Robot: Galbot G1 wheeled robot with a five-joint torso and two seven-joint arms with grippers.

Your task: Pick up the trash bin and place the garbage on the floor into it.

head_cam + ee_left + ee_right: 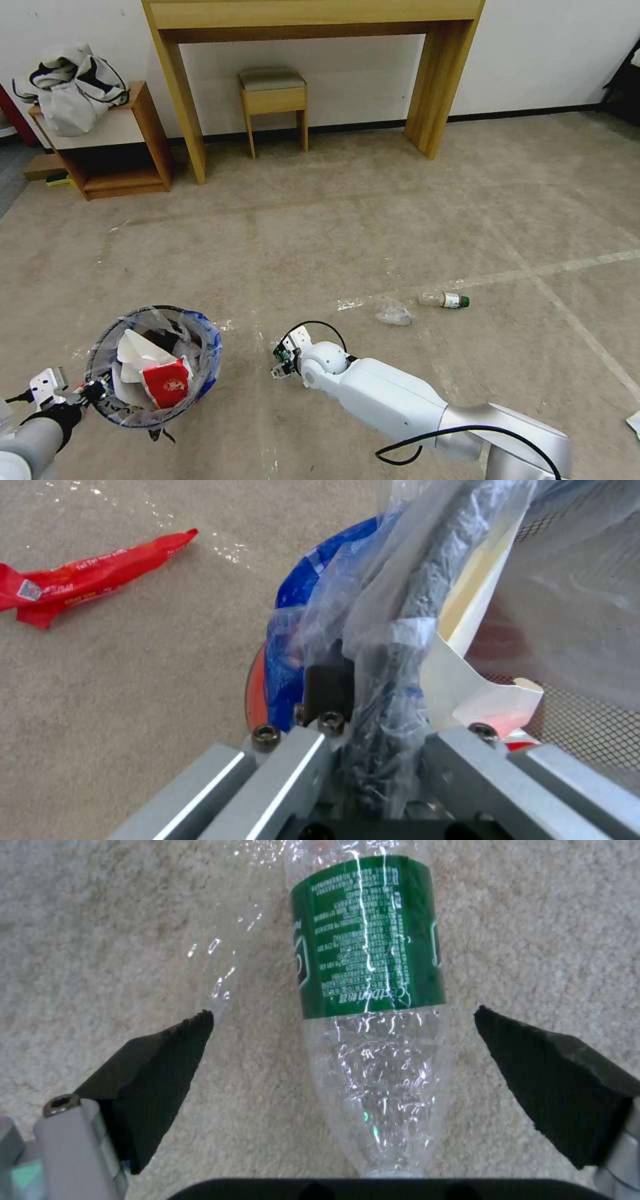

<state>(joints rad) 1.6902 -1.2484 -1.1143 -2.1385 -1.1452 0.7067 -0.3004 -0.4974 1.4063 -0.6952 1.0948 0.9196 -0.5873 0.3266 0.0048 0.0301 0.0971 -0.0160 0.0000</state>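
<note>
Bottles number two: one clear plastic green-labelled bottle [367,990] lies on the floor between the spread fingers of the right end effector [343,1040]; another green-capped clear bottle [444,300] lies far right. Left end effector [373,740] clamps the bag-lined round trash bin [155,367] at its rim, near left.

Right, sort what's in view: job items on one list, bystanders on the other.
Job:
- trash bin, rim pinched in the left claw
- green-label bottle between the open right claw fingers
- small bottle
- crumpled clear plastic
- red wrapper

Bystanders:
- wooden table
- stool
- shelf
- bag
</note>
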